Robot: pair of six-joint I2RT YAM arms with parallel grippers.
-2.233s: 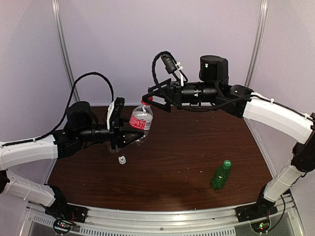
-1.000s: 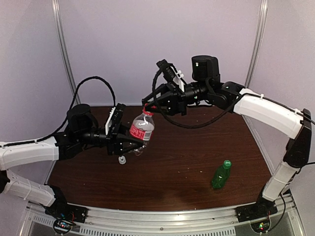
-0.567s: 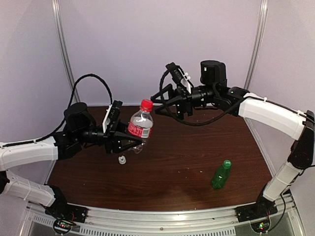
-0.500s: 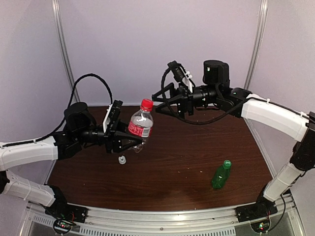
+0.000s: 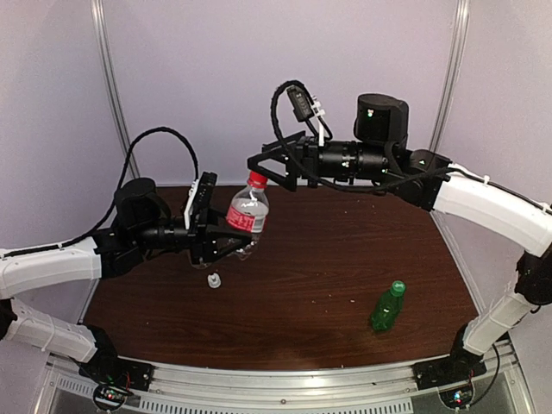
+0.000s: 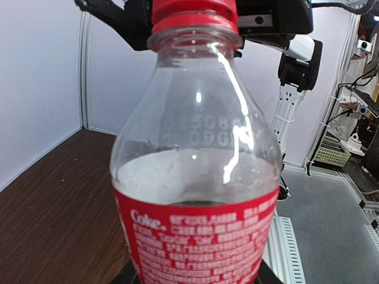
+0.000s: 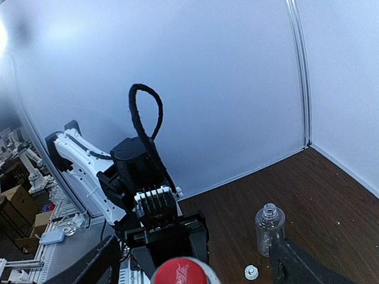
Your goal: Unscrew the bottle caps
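A clear Coke bottle [image 5: 247, 210] with a red label hangs tilted above the table, my left gripper [image 5: 238, 233] shut on its lower body. Its red cap [image 5: 257, 179] is on the neck and also shows in the left wrist view [image 6: 193, 10]. My right gripper [image 5: 261, 170] stands open around the red cap [image 7: 185, 273], one finger [image 7: 90, 265] on each side and apart from it. A white nozzle cap [image 5: 213, 280] lies loose on the table. A green bottle [image 5: 386, 308] with its green cap [image 5: 398, 285] on is at the front right.
A small clear bottle [image 7: 269, 227] with no cap stands on the brown table [image 5: 310, 259] below the left arm, the white cap [image 7: 251, 271] beside it. Purple walls close the back and sides. A metal rail [image 5: 285, 384] runs along the near edge.
The right gripper opened and let go of the red cap, drew back to the right, then returned with its wrist turned and open fingers around the cap. The left gripper kept holding the bottle.
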